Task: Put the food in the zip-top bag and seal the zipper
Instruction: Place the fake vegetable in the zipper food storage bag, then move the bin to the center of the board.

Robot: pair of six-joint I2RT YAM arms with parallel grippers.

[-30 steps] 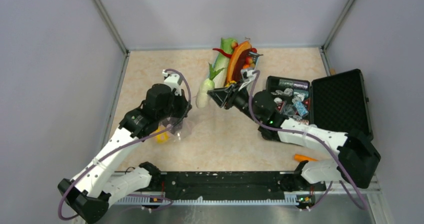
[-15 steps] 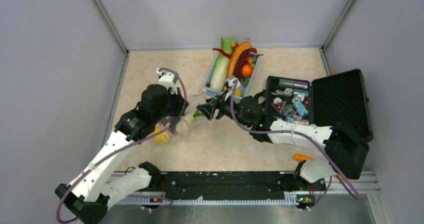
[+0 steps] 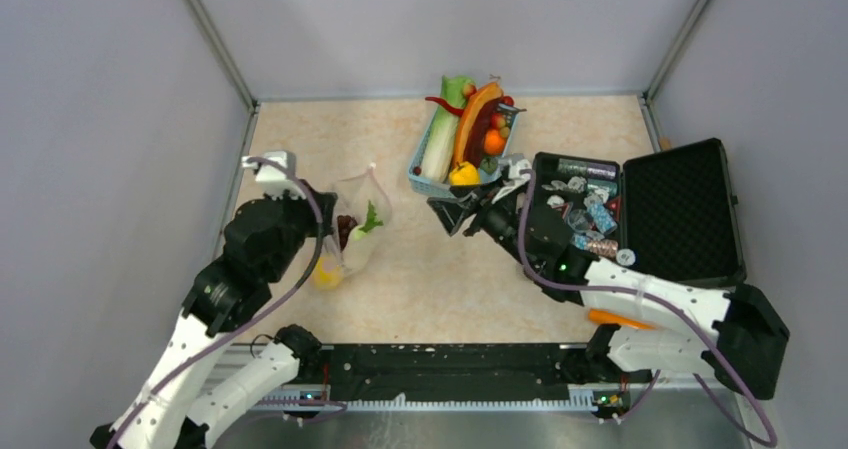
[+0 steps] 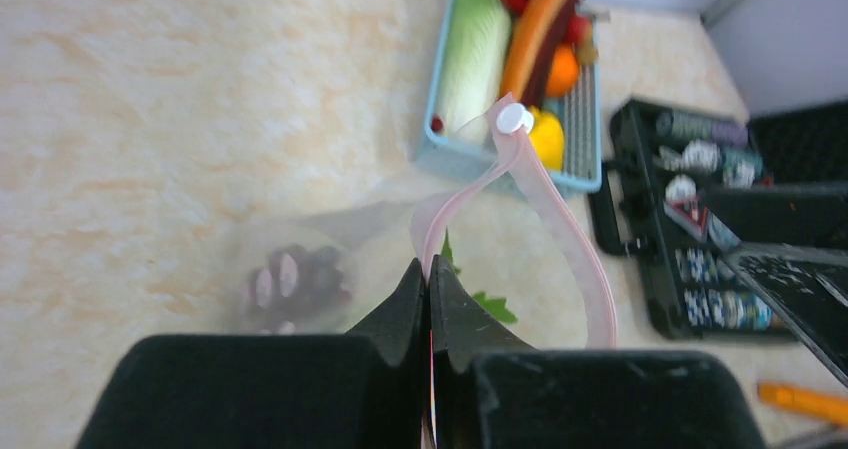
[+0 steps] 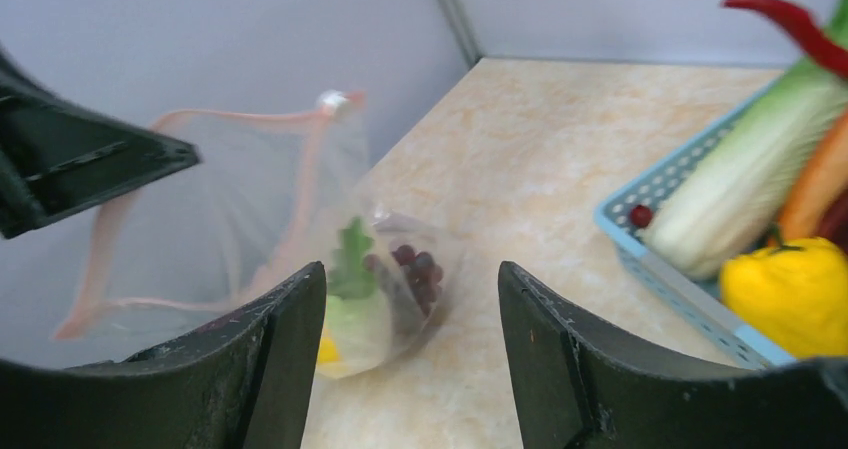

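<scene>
Left gripper (image 4: 428, 269): well left of the basket (image 3: 420, 174), jaws pinched tight on the mouth edge of the zip-top bag (image 3: 360, 219). The zipper (image 4: 560, 229) loops from my jaws toward the basket, so the mouth stands open. Inside are grapes (image 4: 295, 279) and a green leafy piece (image 5: 350, 259).

Right gripper (image 5: 410, 269): jaws wide, empty, just short of the basket's near corner, facing the bag.

Judgement: the yellow fruit (image 5: 775, 284) at that corner is the closest food, off to these jaws' right, and the right arm is nearer.

Beyond it, the cabbage (image 3: 440, 134) and long orange piece (image 3: 475, 119) lie lengthwise along the basket.

The table (image 3: 300, 139) is flat and marbled. An open black case (image 3: 690, 209) right of the basket crowds that side.
</scene>
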